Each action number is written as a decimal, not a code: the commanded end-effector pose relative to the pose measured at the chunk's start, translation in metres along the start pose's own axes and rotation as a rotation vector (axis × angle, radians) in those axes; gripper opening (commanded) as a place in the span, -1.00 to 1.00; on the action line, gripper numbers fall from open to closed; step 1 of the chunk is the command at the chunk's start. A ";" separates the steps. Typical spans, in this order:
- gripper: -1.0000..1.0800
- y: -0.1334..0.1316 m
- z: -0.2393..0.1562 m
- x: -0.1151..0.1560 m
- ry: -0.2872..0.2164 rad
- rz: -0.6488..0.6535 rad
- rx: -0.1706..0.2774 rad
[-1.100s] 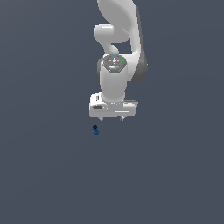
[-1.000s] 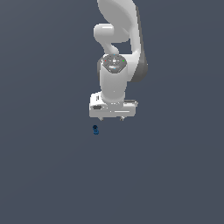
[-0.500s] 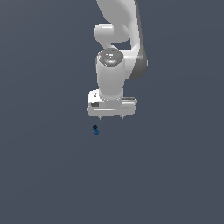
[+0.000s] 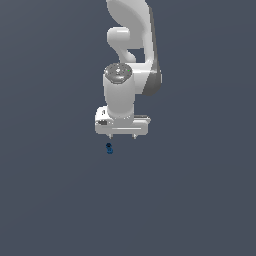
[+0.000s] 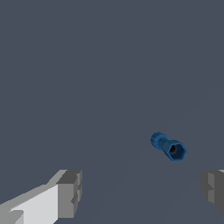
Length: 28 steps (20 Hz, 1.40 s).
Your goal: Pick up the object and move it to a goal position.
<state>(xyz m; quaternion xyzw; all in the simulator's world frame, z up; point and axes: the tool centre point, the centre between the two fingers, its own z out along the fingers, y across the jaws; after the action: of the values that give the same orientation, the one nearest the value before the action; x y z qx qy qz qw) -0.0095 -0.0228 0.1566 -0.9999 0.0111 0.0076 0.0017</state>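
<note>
A flat, featureless slate-grey floor (image 4: 55,200) fills both views, with no walls, clutter or marked goal to steer by. In the exterior view our white arm (image 4: 131,45) drops from the upper centre of the frame and ends in the gripper (image 4: 122,136) near the middle. The blue knob (image 4: 109,148) lies just below the gripper and slightly toward the exterior view's left, close to it but apart, touching nothing of ours.

The wrist view shows the knob (image 5: 169,147) lying on its side, its ridged round head at one end and a short stem with a dark hollow at the other. Our two fingertips (image 5: 69,194) stand wide apart with only bare floor between them; they hold nothing. The knob sits ahead of the gap and nearer one fingertip than the other, not centred.

We judge the step in hand to be the approach. To do it well, we should first shift sideways until the knob lies midway between the fingertips, then turn the wrist so the pads close across its narrow body, not along its length. It is tiny and rounded, so we expect it to roll if one pad arrives first. We should descend low and close gently.
</note>
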 end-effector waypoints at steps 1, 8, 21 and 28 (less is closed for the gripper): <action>0.92 0.014 0.013 -0.001 0.002 0.031 0.001; 0.92 0.057 0.051 -0.007 0.012 0.127 0.000; 0.92 0.071 0.071 -0.011 0.014 0.158 -0.002; 0.92 0.071 0.104 -0.011 0.015 0.160 -0.002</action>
<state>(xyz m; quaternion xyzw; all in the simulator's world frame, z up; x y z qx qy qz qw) -0.0238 -0.0933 0.0595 -0.9959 0.0907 0.0005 0.0000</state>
